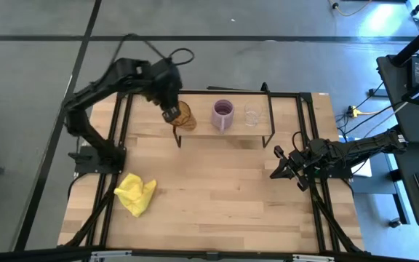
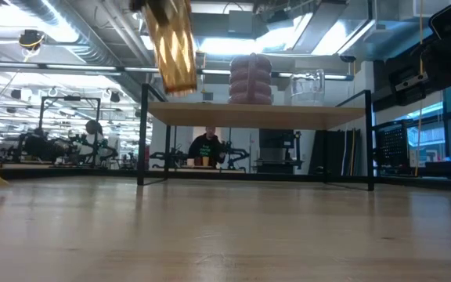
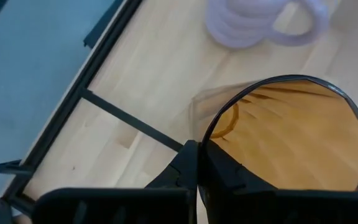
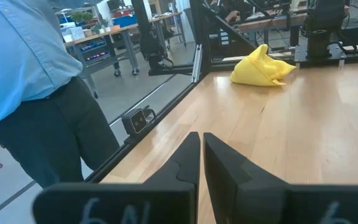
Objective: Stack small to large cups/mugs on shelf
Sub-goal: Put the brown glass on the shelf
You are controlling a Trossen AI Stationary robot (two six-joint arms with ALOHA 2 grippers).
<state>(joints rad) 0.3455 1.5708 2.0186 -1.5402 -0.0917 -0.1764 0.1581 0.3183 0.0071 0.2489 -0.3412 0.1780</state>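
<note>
The tall amber ribbed glass tumbler [image 1: 185, 116] is gripped by its rim in the left hand [image 1: 172, 115], raised above the low light-wood shelf's [image 1: 202, 128] end, beside the purple handled mug [image 1: 223, 114].

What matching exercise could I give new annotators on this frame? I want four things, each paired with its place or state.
Things:
1. amber tumbler
2. purple mug
3. clear glass cup
4. yellow cloth

Places or states:
A. lying on the tabletop, off the shelf
B. standing in the middle of the shelf
C. held by its rim in the left gripper, above the shelf's end
D. standing on the shelf, on the side of the waiting right gripper

Pairs: 1-C, 2-B, 3-D, 4-A
</note>
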